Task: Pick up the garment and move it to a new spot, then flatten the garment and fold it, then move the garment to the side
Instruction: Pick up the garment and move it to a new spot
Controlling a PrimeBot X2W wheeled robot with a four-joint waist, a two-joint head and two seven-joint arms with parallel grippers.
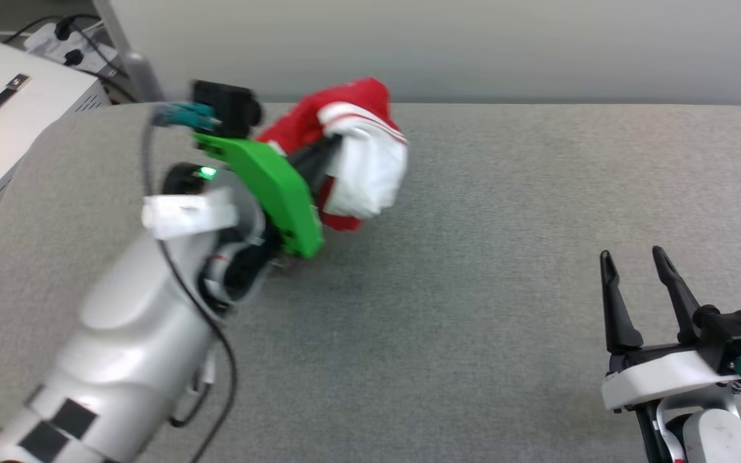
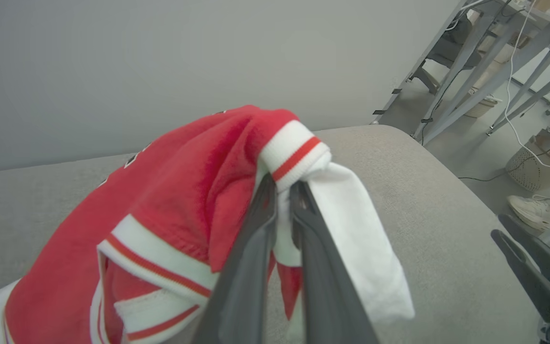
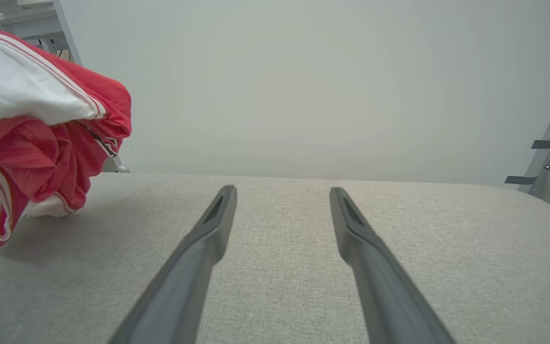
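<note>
Garment [image 2: 174,191], one, apparently lifted, left gripper [image 2: 283,185].

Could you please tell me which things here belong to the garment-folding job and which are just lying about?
Job: red jersey-style garment with white sleeves, pinched in the shut left end effector; open right end effector; grey fabric-covered table.
Lying about: white metal box; white power strip; white sneaker; pale perforated basket.
</note>
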